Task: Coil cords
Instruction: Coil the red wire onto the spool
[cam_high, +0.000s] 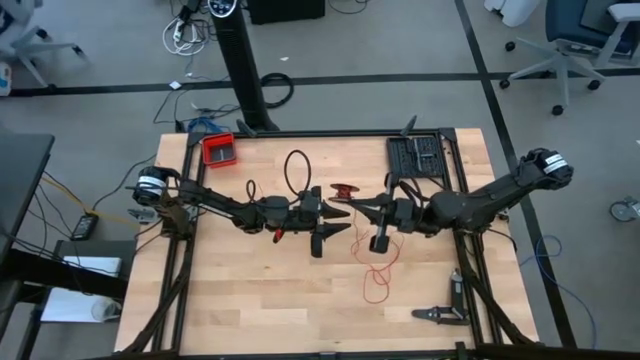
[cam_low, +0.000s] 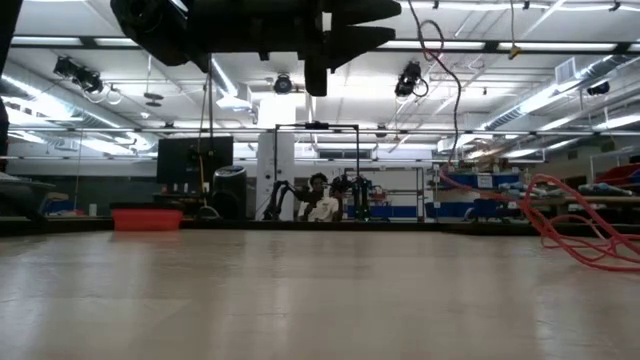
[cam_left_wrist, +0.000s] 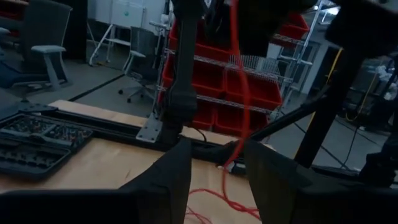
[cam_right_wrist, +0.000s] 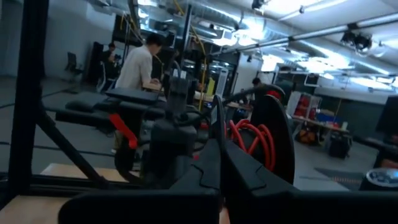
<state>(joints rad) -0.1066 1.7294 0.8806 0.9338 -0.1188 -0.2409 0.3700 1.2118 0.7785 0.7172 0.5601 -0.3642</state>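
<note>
High view: right gripper (cam_high: 340, 207) jaws closed on rim of red cord's spool; left gripper (cam_high: 317, 215) jaws apart, empty.

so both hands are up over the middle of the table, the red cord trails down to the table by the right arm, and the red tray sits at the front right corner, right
Not quite: the red tray sits at the table's far left corner, behind the left arm, as the high view shows. The rest holds: the left hand and right hand meet over the middle, and the red cord trails onto the table by the right arm.
</note>
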